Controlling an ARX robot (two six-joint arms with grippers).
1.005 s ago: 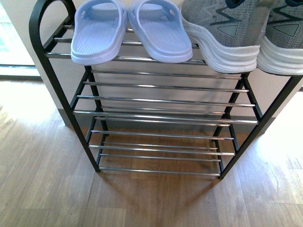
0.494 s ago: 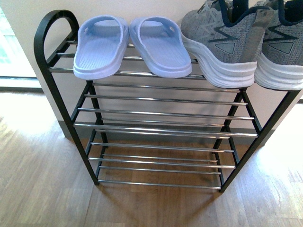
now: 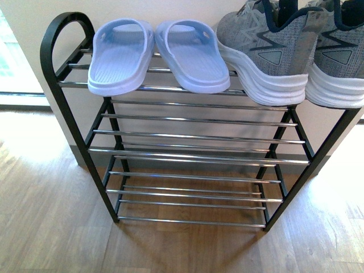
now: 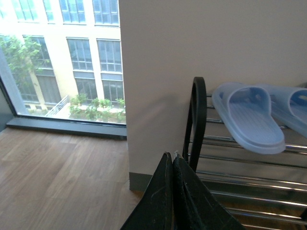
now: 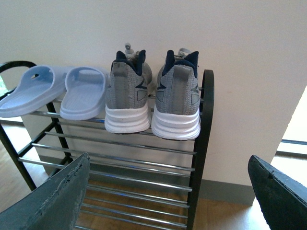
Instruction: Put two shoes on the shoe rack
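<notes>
Two grey knit shoes stand side by side on the top tier of the black shoe rack (image 3: 68, 108), heels outward: one (image 3: 267, 51) (image 5: 127, 98) and the other (image 3: 338, 62) (image 5: 176, 103) at the rack's right end. Their white ridged soles overhang the front rods. My right gripper (image 5: 175, 191) is open, its wide-apart fingers empty, back from the rack (image 5: 204, 143) and below the shoes. My left gripper (image 4: 171, 160) is shut on nothing, near the rack's left black post (image 4: 196, 120). Neither arm shows in the front view.
A pair of light blue slippers (image 3: 159, 54) (image 5: 57, 91) (image 4: 249, 117) sits on the top tier left of the shoes. The lower chrome tiers (image 3: 193, 153) hold nothing. A cream wall stands behind the rack, a wood floor (image 3: 51, 216) around it, a window (image 4: 62, 62) to the left.
The front view tipped upward earlier, so the rack and shoes sit lower in the picture; over the last half second nothing has moved.
</notes>
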